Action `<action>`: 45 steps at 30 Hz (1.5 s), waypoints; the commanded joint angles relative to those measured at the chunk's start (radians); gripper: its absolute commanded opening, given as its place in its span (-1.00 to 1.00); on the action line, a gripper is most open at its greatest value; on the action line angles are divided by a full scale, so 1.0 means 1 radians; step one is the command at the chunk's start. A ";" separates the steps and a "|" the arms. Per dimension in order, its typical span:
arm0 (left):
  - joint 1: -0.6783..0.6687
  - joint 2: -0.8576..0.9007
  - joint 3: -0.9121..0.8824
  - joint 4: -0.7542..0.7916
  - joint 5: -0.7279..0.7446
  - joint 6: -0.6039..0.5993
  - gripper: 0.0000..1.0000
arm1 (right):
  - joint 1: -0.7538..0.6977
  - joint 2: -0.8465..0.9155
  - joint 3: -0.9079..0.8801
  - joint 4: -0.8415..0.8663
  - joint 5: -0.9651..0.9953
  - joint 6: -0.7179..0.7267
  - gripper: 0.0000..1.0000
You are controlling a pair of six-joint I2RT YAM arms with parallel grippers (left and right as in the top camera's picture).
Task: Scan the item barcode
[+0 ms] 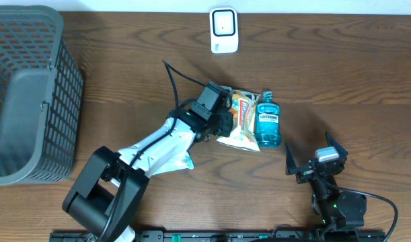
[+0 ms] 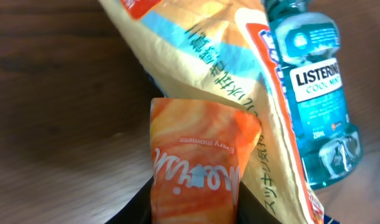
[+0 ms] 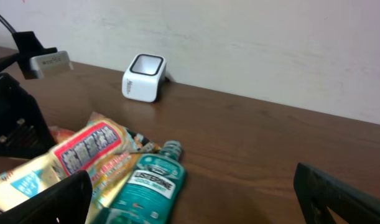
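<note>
A: Where is the item lying, and which arm is nearer to it?

B: The orange pouch (image 2: 196, 162) is lying mid-worktop (image 1: 340, 67), on the side of the pile nearest the left arm. It is touching the yellow snack bag (image 2: 196, 56), with the mouthwash bottle (image 1: 267, 124) just beyond that. The left pincer (image 1: 222, 119) is reaching right onto it. The right pincer (image 1: 313, 153) is hanging well apart, its jaws gaping wide and carrying nothing.

A: Is the left one gripping?

B: It is apparently letting go of the pouch's near end, with dark fingers flanking both sides. The pouch's long axis is running straight out from the jaws.

A: And the scanner?

B: The white scanner (image 1: 224, 30) is standing by the far edge, beyond the pile and almost straight ahead of the left pincer. The pouch is probably staying beside the bag. No barcode is showing on the pouch's upper face.
</note>
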 commanded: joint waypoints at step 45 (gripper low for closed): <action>-0.019 -0.877 0.031 0.257 -0.826 1.070 0.96 | 0.005 -0.005 -0.001 -0.004 -0.003 -0.003 0.99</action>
